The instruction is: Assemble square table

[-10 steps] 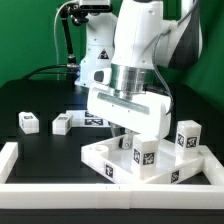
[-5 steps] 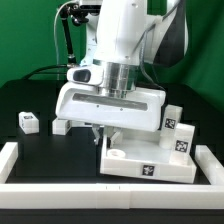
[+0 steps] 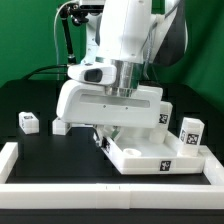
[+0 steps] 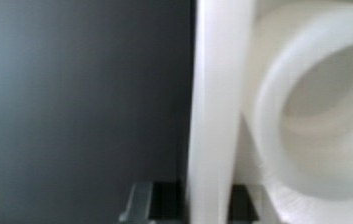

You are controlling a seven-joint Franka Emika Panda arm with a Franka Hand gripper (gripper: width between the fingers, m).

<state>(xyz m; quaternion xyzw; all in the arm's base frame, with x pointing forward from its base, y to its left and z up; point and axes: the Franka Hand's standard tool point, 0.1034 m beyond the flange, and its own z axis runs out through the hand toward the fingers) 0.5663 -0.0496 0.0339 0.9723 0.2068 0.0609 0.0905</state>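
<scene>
1. Square table legs first, at the exterior view's left: the far-left leg (image 3: 28, 122) stands alone on the black tabletop (image 3: 40, 100). The second leg (image 3: 62, 125) is near it, partly hidden by the arm (image 3: 125, 40). Both are loose and well apart from the top, so I judge them not yet fitted.
2. Fingers (image 4: 155, 205) are narrow, pinching the thin raised rim of the square table top (image 3: 155, 152). In the wrist view one sits on each side of the wall, next to a round corner socket (image 4: 324, 100). I read a rim pinch as a handle for sliding or turning the tray, not for carrying it.
3. The top sits toward the exterior view's right, inside the border wall (image 3: 100, 186) and skewed to it. Likely aim: square it against the wall so it is braced for the legs.
4. The right-hand leg (image 3: 190, 132) is upright at the top's near-right corner.
</scene>
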